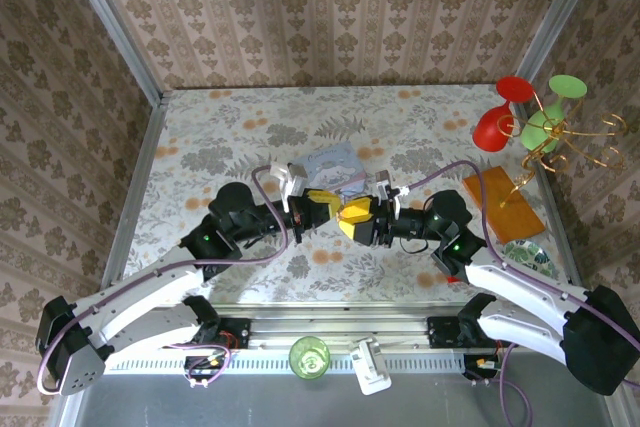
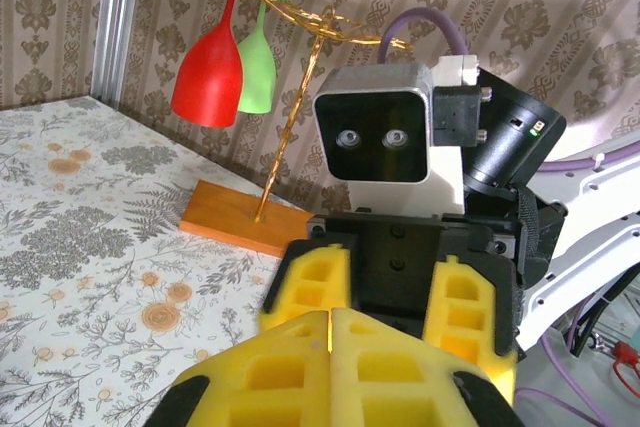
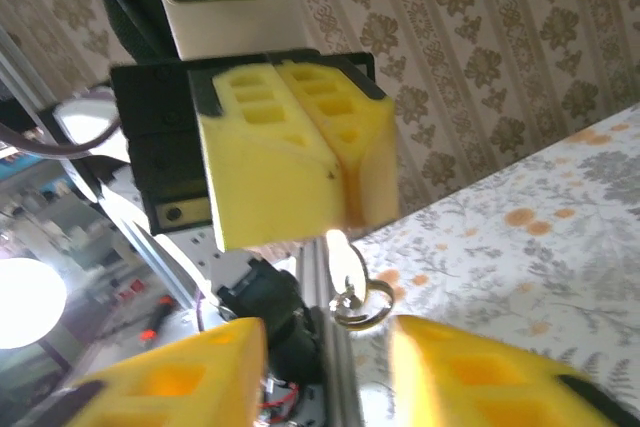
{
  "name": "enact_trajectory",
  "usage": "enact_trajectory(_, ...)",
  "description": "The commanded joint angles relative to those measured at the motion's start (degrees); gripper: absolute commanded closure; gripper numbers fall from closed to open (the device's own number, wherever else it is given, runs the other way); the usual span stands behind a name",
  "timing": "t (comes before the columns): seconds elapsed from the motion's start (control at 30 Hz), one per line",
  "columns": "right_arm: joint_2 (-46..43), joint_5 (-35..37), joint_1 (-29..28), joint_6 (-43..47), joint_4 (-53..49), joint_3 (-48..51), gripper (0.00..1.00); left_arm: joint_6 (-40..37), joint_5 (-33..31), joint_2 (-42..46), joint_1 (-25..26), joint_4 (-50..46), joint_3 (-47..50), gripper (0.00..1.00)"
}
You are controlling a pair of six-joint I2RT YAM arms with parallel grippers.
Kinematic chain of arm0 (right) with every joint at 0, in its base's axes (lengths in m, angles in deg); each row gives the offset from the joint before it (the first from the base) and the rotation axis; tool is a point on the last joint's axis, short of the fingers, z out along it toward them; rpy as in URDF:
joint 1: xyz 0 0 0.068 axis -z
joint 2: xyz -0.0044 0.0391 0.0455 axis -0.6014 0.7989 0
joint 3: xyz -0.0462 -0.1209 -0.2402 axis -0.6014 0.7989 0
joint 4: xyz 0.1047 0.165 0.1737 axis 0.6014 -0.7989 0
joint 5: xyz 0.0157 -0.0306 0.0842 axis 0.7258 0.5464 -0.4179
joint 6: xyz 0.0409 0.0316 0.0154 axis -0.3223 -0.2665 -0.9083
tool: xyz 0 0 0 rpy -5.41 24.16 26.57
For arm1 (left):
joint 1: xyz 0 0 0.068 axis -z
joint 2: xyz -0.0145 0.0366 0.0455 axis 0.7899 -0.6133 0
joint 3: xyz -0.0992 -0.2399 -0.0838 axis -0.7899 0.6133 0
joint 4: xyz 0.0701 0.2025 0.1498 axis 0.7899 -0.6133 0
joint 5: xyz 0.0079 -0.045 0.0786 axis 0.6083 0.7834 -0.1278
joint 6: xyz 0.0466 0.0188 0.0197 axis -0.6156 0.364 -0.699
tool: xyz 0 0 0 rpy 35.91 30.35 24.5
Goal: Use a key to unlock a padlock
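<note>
My two grippers meet tip to tip above the middle of the table. The left gripper (image 1: pixel 325 209) (image 2: pixel 331 319) is shut, its yellow fingers pressed together. From the seam at its fingertips (image 3: pixel 345 209) a silvery key (image 3: pixel 340 247) with a small ring (image 3: pixel 364 299) sticks out. The padlock is not in sight. The right gripper (image 1: pixel 352 217) (image 3: pixel 325 352) is open, one finger on each side of the key ring without touching it. In the left wrist view the right gripper (image 2: pixel 390 292) faces me with its fingers spread.
A pale blue tin (image 1: pixel 335 162) lies just behind the grippers. At the right stands a gold wire rack on an orange wooden base (image 1: pixel 505 202), holding a red glass (image 1: pixel 497 127) and a green glass (image 1: pixel 540 132). A green cup (image 1: pixel 309 357) sits on the near rail.
</note>
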Motion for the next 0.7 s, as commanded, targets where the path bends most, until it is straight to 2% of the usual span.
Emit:
enact_trajectory(0.0,-1.2,2.3,0.3,3.1,-3.9,-1.7,0.56,1.0,1.5,0.1,-0.3,2.9,0.9,1.0)
enact_trajectory(0.13,-1.2,2.4,0.7,2.9,-2.6,-1.9,0.56,0.8,1.3,0.3,-0.4,2.5,0.9,1.0)
enact_trajectory(0.27,-1.4,2.4,0.7,3.0,-2.3,-2.6,0.5,1.0,1.6,0.2,-0.3,2.6,1.0,1.0)
enact_trajectory(0.43,0.4,1.4,0.8,3.3,-2.0,-4.8,0.52,1.0,1.6,0.4,-0.3,2.5,1.3,1.0)
enact_trajectory(0.5,1.4,0.5,0.8,2.9,-1.2,-5.5,0.58,1.0,1.4,0.8,-0.3,2.5,1.5,1.0)
enact_trajectory(0.6,3.1,-1.8,0.7,1.9,-0.1,-6.2,0.75,0.9,0.6,1.5,-0.4,2.0,1.8,1.0)
enact_trajectory(0.67,3.8,-2.8,0.7,1.0,0.9,-6.2,0.77,0.2,0.4,1.8,-0.4,0.7,1.4,1.0)
